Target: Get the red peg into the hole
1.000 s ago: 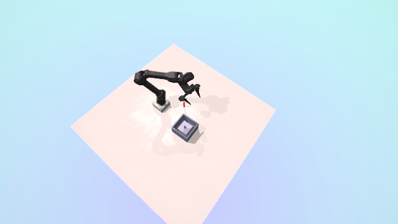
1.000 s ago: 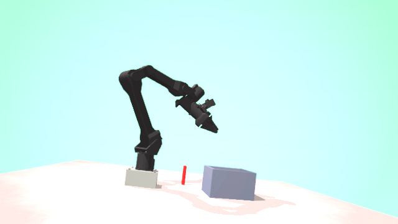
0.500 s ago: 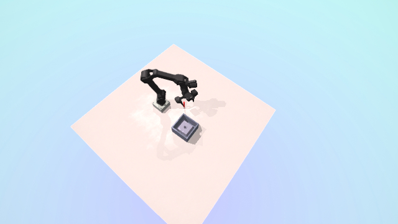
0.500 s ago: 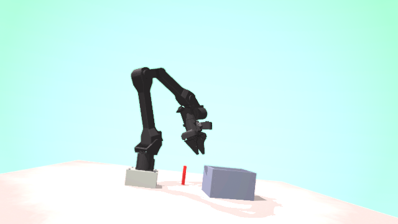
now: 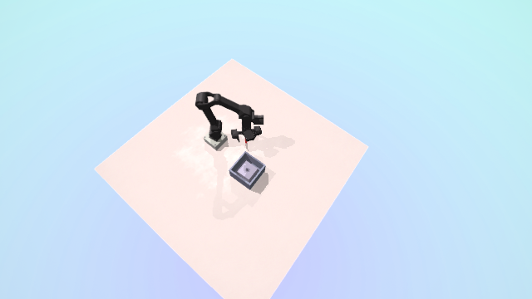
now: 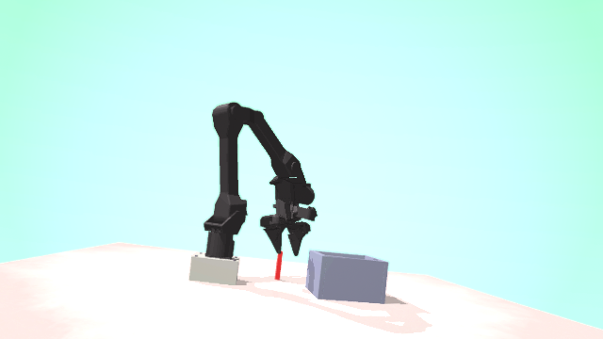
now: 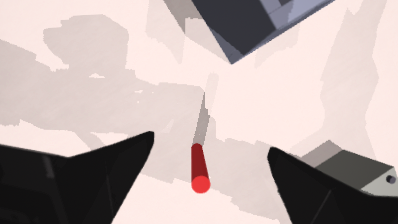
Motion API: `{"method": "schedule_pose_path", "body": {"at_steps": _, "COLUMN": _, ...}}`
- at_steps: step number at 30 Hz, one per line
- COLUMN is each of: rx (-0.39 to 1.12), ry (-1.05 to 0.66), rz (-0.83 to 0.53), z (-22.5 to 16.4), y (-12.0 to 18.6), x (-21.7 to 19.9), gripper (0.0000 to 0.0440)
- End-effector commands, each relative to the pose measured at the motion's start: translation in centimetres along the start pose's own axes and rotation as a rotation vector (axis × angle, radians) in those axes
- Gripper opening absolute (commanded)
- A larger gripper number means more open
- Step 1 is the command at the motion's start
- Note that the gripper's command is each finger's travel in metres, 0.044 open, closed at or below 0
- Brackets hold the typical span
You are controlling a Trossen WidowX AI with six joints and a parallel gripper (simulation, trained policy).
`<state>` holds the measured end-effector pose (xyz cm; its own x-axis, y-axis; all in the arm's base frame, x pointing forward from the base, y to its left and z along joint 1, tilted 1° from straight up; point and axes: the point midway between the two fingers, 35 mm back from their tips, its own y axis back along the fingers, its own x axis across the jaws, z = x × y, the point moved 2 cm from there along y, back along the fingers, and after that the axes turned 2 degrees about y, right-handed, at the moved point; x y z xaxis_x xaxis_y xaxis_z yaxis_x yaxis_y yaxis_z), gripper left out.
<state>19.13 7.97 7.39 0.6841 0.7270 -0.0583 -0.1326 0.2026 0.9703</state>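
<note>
Inside the open box [image 5: 238, 176] [image 6: 350, 279] [image 7: 217, 25], a pale plate [image 5: 242, 171] with a central hole [image 5: 247, 169]. Outside, near the box, upright on the pinkish surface [image 5: 166, 191] [image 6: 141, 306] [image 7: 245, 110], the peg [image 5: 246, 142] [image 6: 278, 266] [image 7: 200, 172]. Above it, the gripper [image 5: 248, 140] [image 6: 287, 254] [image 7: 211, 144], jaws wide, nothing held. Beyond, a blue-green backdrop [image 5: 416, 83] [image 6: 424, 118].

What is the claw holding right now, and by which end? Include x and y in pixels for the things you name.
Nothing: the claw [image 6: 287, 254] [image 7: 211, 144] is open, and the red peg [image 6: 278, 266] [image 7: 200, 167] stands upright below it.

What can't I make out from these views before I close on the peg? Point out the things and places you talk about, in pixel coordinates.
- Depth of the hole in the pale plate [image 5: 243, 173]: too small in the top view; box walls hide it in the exterior.
- Far side of the grey-blue open box [image 5: 233, 174] [image 6: 353, 280] [image 7: 220, 35]: cut off by the wrist view's upper edge.
- Foot of the red cylindrical peg [image 6: 278, 266] [image 7: 200, 184]: too small in the top view.
</note>
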Motion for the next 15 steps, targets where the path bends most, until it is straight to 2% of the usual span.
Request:
{"method": "schedule_pose_path", "body": {"at_steps": 1, "rx": 0.031, "ry": -0.056, "rz": -0.004, "z": -0.9, "y": -1.7, "x": -0.1, "gripper": 0.044}}
{"method": "schedule_pose_path", "body": {"at_steps": 7, "rx": 0.054, "ry": -0.117, "rz": 0.021, "z": -1.9, "y": -3.8, "x": 0.2, "gripper": 0.0429}}
{"method": "schedule_pose_path", "body": {"at_steps": 11, "rx": 0.078, "ry": -0.156, "rz": 0.02, "z": -2.4, "y": -4.7, "x": 0.2, "gripper": 0.0354}}
{"method": "schedule_pose_path", "body": {"at_steps": 15, "rx": 0.112, "ry": -0.183, "rz": 0.004, "z": -2.8, "y": -5.2, "x": -0.2, "gripper": 0.0251}}
